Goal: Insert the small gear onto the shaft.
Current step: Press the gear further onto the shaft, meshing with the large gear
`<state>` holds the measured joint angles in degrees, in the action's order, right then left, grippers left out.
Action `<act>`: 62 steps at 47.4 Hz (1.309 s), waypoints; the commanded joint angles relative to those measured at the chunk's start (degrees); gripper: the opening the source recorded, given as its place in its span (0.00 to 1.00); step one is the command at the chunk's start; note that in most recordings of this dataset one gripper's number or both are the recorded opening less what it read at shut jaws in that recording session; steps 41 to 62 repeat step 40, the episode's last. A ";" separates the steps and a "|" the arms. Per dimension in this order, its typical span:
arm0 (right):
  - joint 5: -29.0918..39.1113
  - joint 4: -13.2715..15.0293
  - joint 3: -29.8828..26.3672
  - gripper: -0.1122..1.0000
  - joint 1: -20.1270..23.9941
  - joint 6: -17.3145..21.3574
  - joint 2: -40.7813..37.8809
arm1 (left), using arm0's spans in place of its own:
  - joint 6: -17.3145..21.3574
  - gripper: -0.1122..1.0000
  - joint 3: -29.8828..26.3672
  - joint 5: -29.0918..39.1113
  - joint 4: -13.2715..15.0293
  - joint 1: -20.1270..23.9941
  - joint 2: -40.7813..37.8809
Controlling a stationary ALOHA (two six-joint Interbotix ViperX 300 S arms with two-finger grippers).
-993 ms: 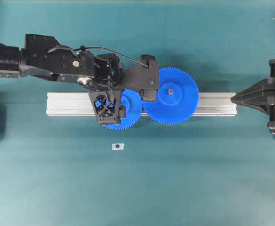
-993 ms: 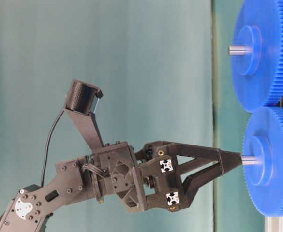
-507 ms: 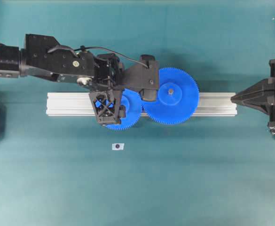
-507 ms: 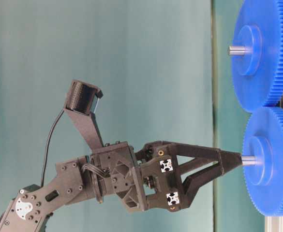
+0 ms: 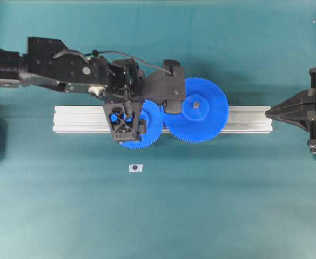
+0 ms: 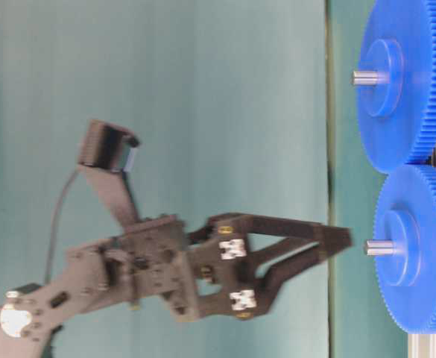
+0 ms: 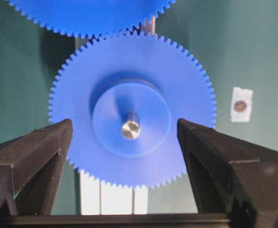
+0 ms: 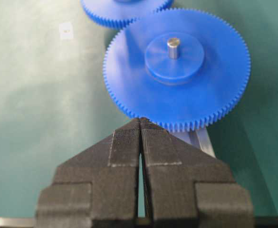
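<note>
The small gear [image 5: 152, 125] sits on the shaft [image 6: 378, 247], whose grey tip [image 7: 130, 129] pokes out of the gear's raised hub. Its teeth mesh with the larger blue gear [image 5: 198, 110]. In the table-level view my left gripper [image 6: 335, 245] hangs apart from the shaft tip. In the left wrist view its two black fingers [image 7: 53, 142] stand wide on either side of the small gear [image 7: 131, 76], open and holding nothing. My right gripper [image 8: 140, 121] is shut and empty, off the rail's right end [image 5: 287, 110].
Both gears ride on a silver aluminium rail [image 5: 244, 118] lying across the teal mat. A small white square with a dark dot [image 5: 135, 168] lies in front of the rail. The larger gear [image 8: 177, 71] carries its own pin [image 8: 173, 47].
My left gripper has drawn back from the shaft tip, leaving a gap. Its jaws stay wide. The small gear and right arm have not moved.
</note>
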<state>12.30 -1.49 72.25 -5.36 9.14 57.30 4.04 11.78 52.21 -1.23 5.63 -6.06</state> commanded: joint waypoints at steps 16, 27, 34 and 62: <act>-0.53 0.09 -0.62 0.11 -0.09 0.44 -0.26 | 0.18 0.85 -6.50 4.92 -0.26 -0.26 2.55; -0.53 0.09 -0.62 0.11 -0.09 0.44 -0.26 | -0.09 0.85 -7.91 5.98 -0.26 -0.44 3.69; -0.53 0.09 -0.62 0.11 -0.09 0.44 -0.26 | -0.35 0.85 -8.17 7.21 -0.26 -0.53 4.57; -0.53 0.09 -0.62 0.11 -0.09 0.44 -0.26 | -0.97 0.85 -8.26 8.17 -0.09 -0.53 4.83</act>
